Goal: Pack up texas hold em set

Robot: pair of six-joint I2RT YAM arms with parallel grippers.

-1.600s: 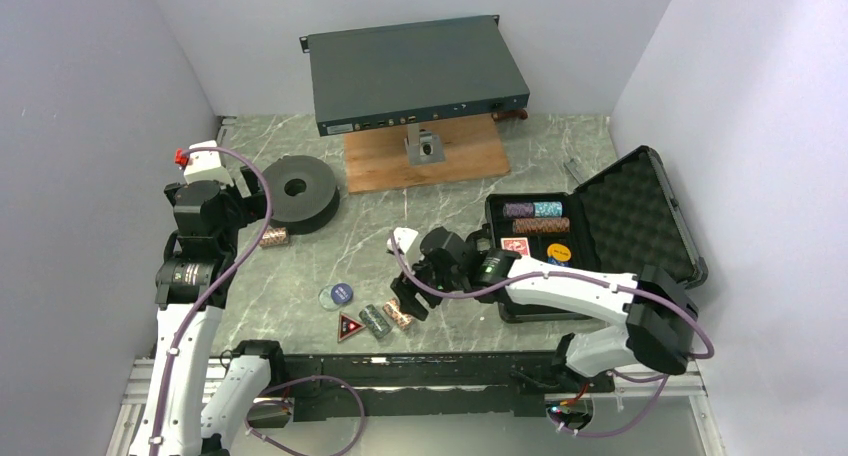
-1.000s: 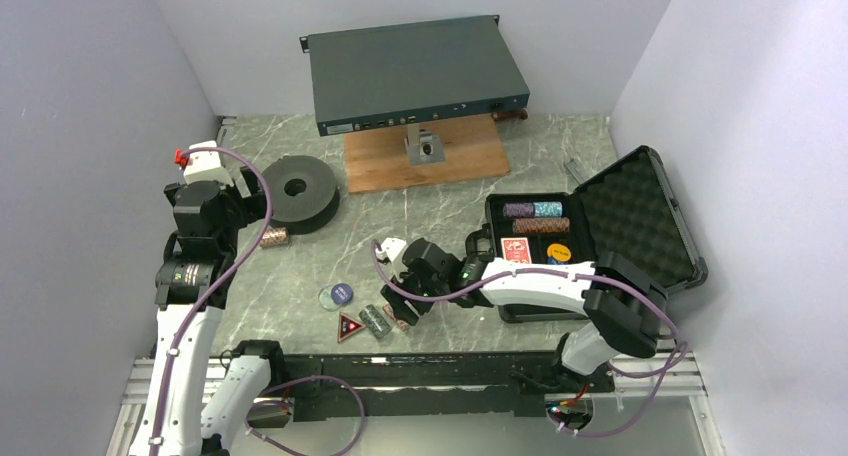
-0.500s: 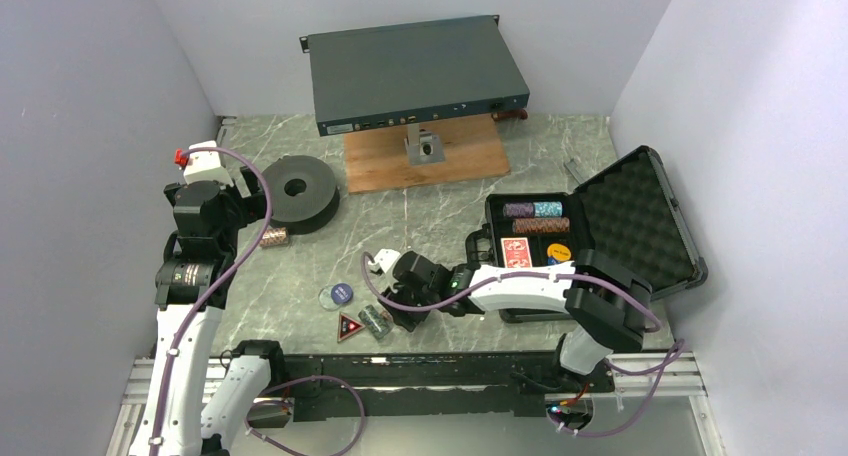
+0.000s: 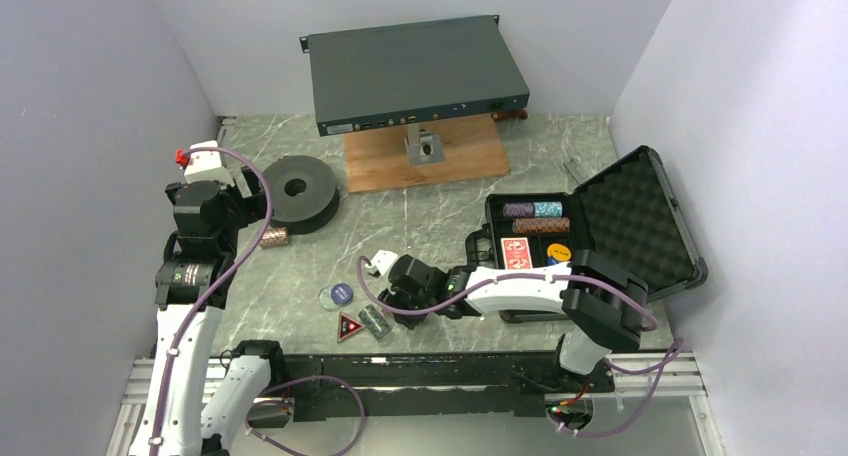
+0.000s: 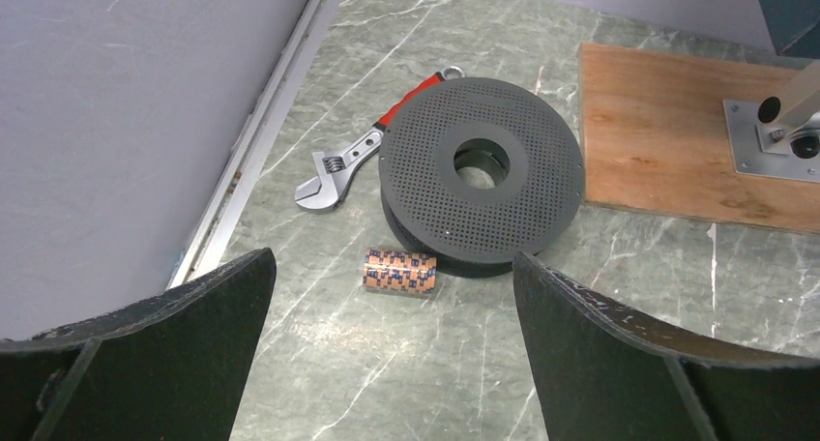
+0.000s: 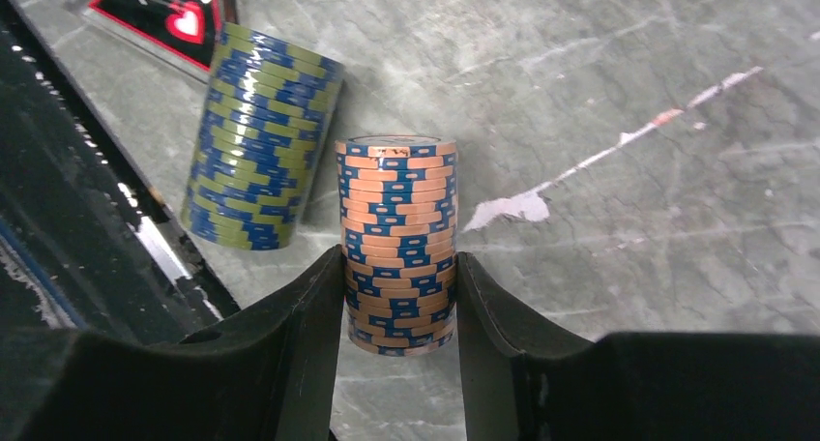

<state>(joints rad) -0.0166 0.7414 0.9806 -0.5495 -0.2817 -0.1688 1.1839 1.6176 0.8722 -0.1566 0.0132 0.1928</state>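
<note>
In the right wrist view my right gripper (image 6: 398,272) is shut on an orange-and-blue roll of poker chips (image 6: 396,219), with a finger pressed against each side of it on the table. A green-and-blue chip roll (image 6: 261,136) lies just left of it, beside the red-black triangle (image 6: 164,11). From above, the right gripper (image 4: 402,311) sits near the front edge, next to the green roll (image 4: 376,322), the triangle (image 4: 350,327) and a round blue button (image 4: 337,295). The black case (image 4: 640,216) lies open at right, holding chip rolls (image 4: 540,216) and a red card deck (image 4: 515,248). My left gripper (image 5: 392,301) hangs open above another orange roll (image 5: 399,270).
A dark perforated spool (image 5: 481,165) lies right behind the orange roll, with a red-handled wrench (image 5: 343,165) to its left by the wall rail. A large grey electronics box (image 4: 415,71) stands on a wooden board (image 4: 425,161) at the back.
My right arm has moved down to the chip rolls near the front edge, and its jaws have narrowed onto the orange-and-blue roll. The left arm has not moved.
</note>
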